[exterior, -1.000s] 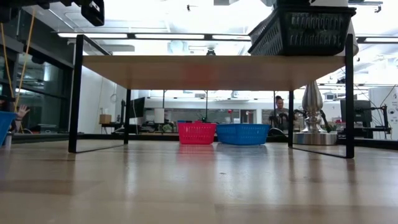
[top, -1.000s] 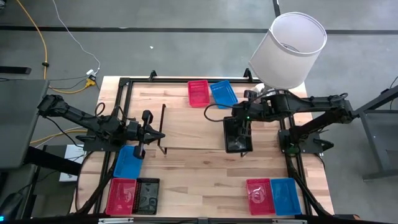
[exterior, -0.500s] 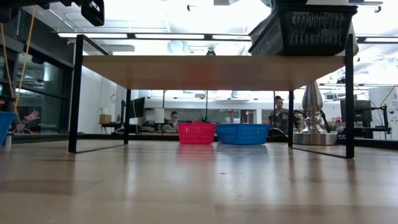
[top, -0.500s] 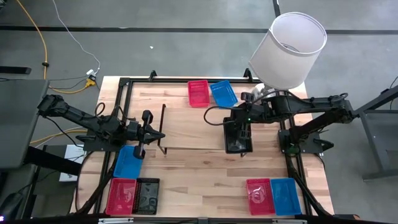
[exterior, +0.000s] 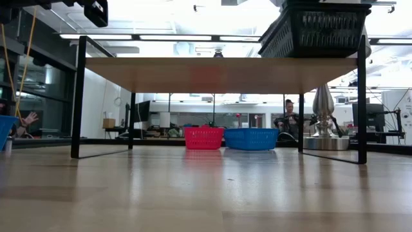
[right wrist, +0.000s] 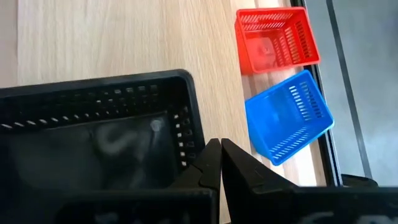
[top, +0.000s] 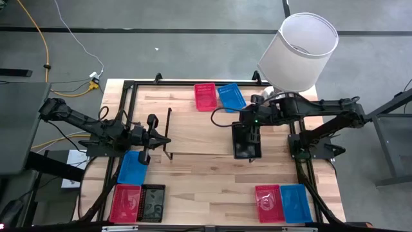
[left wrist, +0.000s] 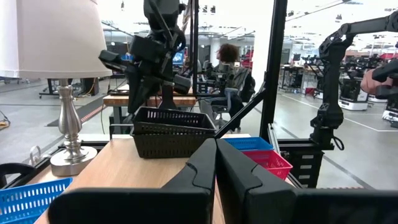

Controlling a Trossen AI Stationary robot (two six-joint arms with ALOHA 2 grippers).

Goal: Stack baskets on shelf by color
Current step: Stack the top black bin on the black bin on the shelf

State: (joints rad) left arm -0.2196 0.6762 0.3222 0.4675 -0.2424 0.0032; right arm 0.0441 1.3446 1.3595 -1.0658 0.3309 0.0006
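Black basket stack [top: 247, 140] sits on the shelf's [top: 199, 125] right end; your right hand [top: 248, 132], pressed together, has barely shifted above it. Low view: the tilt remains. Left wrist: left hand [left wrist: 215, 163] pressed together, empty, waiting at left.

White-shaded lamp [top: 298, 50] with silver turned base [exterior: 323, 122] at far right tabletop [top: 206, 187] corner. Yellow cable [top: 42, 38] on grey floor. Seated person [left wrist: 231, 74] beyond.
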